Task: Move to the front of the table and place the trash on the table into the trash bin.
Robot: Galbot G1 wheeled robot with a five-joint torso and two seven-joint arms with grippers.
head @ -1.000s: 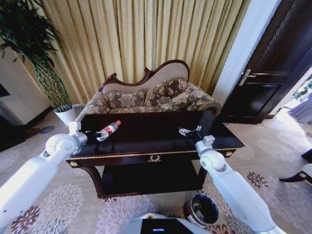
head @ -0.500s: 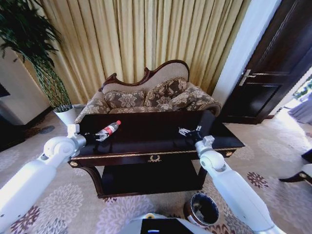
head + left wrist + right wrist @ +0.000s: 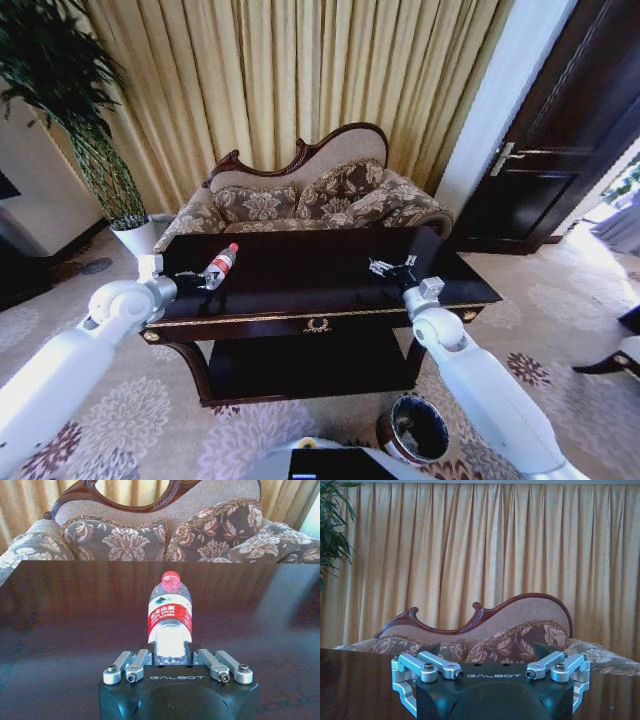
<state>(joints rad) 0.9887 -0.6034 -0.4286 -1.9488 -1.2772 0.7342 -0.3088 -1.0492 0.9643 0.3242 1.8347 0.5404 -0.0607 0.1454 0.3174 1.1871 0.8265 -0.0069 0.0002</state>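
Gripping the base of the bottle [image 3: 170, 612], the left gripper [image 3: 196, 281] is hovering over the left end of the table [image 3: 300, 270], its fingers closed on the clear plastic while the red cap is pointing toward the sofa [image 3: 310, 195] behind. Over the right half of the tabletop the right gripper [image 3: 400, 270] is hanging with its fingers spread apart and holding nothing. Between the two grippers the dark top is lying bare. The trash bin [image 3: 416, 428] is standing on the carpet in front of the table, below its right corner and beside the right arm. A potted plant [image 3: 70, 110] is standing off the table's left end, and a dark door [image 3: 570, 130] is closing the room on the right.
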